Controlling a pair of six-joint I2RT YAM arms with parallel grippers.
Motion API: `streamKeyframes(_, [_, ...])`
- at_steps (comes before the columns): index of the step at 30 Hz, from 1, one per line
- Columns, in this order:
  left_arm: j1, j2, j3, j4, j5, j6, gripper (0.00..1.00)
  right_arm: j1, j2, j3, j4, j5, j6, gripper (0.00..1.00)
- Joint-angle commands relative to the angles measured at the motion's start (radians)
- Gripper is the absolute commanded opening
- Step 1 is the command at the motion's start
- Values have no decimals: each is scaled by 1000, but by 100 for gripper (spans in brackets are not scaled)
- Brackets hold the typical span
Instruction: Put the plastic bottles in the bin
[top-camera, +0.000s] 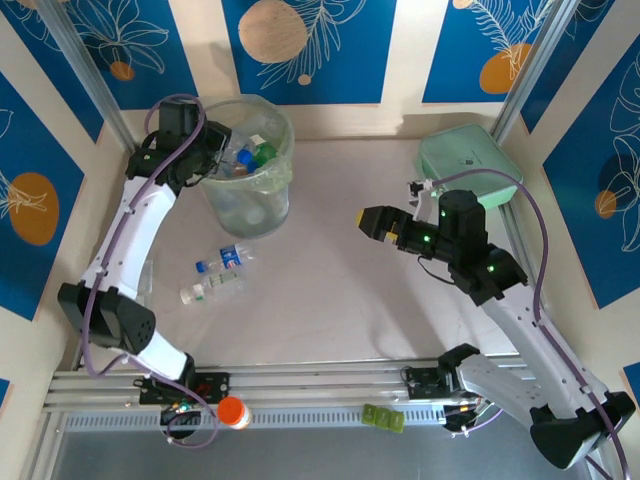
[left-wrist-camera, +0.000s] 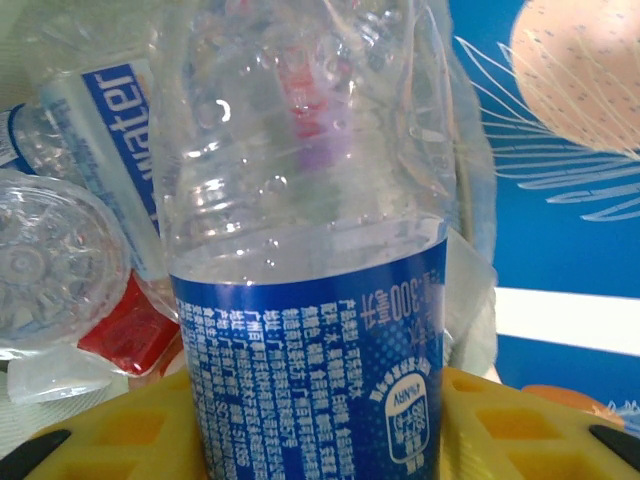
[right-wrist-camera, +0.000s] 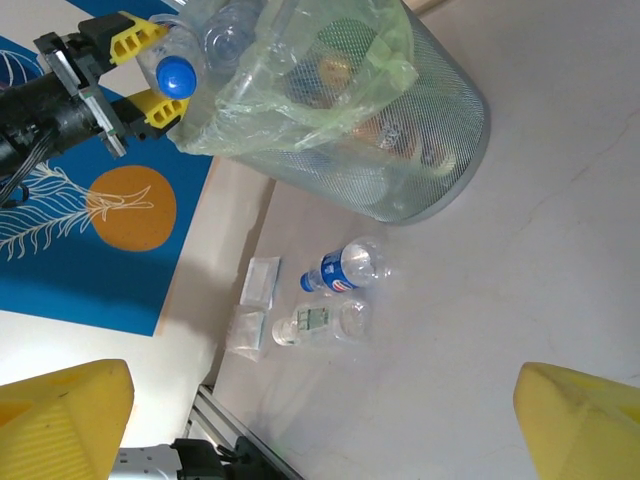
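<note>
Left jaws clenched on a clear blue-label bottle (left-wrist-camera: 310, 330), right at the left rim of the bin (top-camera: 278, 185), tight to the back-left wall. Right jaws released wide, holding nothing, over open tabletop (top-camera: 330, 300), well apart from the bin. We see piled bottles (top-camera: 250, 158) in the bin's liner, clear and green. A blue-capped bottle (top-camera: 228, 257) and a clear bottle (top-camera: 210, 291) lie just before the bin; the mint-green case (top-camera: 468, 165) sits far right.

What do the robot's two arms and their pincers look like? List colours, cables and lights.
Left arm and right arm: white links, black joints, looping purple cables. Green lights glow on the right one. Left pincer and right pincer have yellow fingers.
</note>
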Motion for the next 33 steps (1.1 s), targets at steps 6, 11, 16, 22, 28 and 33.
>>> streamKeyframes(6, [38,0,29,-81,-1,-60,58,-12,-31,4,-21,8,-32,98])
streamKeyframes(11, [61,-52,27,-75,4,-32,66,-12,-32,0,-16,10,-24,98])
streamKeyframes(16, [103,-76,52,-98,46,-4,71,-12,-20,-7,5,8,-5,98])
streamKeyframes(22, [116,-135,27,-78,52,86,63,-3,8,-14,34,-7,4,95])
streamKeyframes(28, [113,-254,-126,-46,49,195,56,50,87,3,33,7,-31,90])
streamKeyframes(33, [98,-420,-350,-78,-49,231,56,105,171,40,-24,37,-89,88])
